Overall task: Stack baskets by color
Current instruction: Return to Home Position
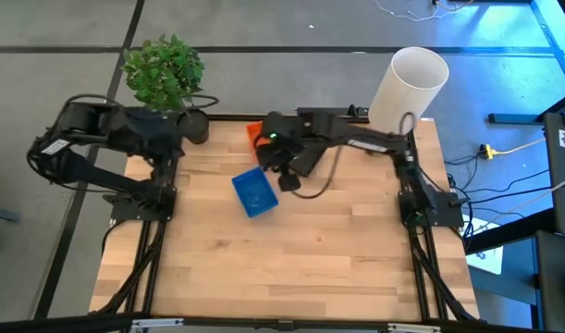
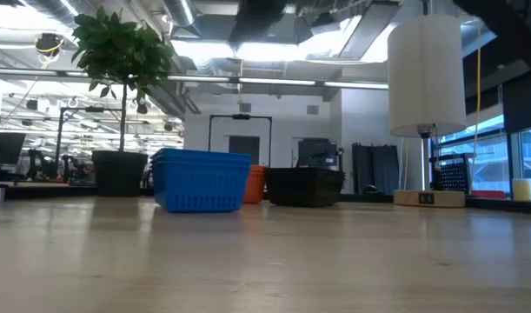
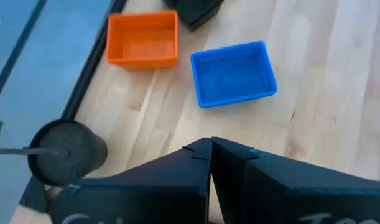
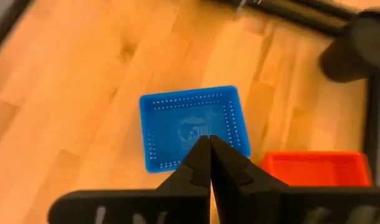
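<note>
Right pincer [image 4: 209,142] hangs clenched on nothing above the blue baskets [image 1: 255,192], which sit nested just left of centre in the high view, on the table [image 1: 291,268]. Orange baskets [image 1: 253,134] peek out above them in that frame, half under the right arm. The black baskets [image 2: 305,185] show right of the orange in the low view. Left pincer [image 3: 211,146], clenched and empty too, is folded back at upper left. To me the baskets look light, thin and a little springy. I'd pinch one wall at its rim, where the mesh should stop slipping.

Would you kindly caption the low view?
Blue baskets, orange baskets and black baskets line up beside a potted plant.
</note>
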Controlling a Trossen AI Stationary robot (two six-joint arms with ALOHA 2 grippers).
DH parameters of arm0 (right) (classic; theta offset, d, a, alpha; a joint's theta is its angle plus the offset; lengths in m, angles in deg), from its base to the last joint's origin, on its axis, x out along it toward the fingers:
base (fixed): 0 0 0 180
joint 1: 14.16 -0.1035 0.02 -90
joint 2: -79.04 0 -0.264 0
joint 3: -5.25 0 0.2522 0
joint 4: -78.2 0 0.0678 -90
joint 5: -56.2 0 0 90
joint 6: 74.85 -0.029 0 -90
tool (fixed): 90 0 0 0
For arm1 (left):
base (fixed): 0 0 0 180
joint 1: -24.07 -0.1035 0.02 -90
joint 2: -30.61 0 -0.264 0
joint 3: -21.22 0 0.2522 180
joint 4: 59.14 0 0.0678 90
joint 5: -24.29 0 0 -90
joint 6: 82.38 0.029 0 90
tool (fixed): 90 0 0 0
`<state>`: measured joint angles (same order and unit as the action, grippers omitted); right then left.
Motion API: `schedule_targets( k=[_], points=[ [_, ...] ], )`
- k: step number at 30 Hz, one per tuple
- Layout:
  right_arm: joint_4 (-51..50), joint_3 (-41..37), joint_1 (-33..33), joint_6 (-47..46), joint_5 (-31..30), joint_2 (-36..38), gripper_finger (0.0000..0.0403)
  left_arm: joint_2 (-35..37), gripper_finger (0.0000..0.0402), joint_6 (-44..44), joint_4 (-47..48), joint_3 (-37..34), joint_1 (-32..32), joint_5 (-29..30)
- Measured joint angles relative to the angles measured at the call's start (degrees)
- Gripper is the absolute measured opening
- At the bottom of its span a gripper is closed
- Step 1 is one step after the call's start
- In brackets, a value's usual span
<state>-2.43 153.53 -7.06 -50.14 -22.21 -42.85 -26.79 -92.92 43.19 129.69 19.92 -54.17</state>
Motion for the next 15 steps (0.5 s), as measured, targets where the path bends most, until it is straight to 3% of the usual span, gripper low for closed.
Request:
schedule_targets(
  k=[6, 15],
  points=[
    [-6.9, 0.0, 0.3, -3.6, -2.1, 10.6, 0.0, 7.4, 0.0, -2.2, -3.0, 0.0, 2.2, 1.9],
    [-14.5, -0.9, 0.6, -12.5, -7.5, 25.9, 0.0, 15.3, 0.0, 2.1, -7.2, -0.6, 2.8, 4.1]
  ],
)
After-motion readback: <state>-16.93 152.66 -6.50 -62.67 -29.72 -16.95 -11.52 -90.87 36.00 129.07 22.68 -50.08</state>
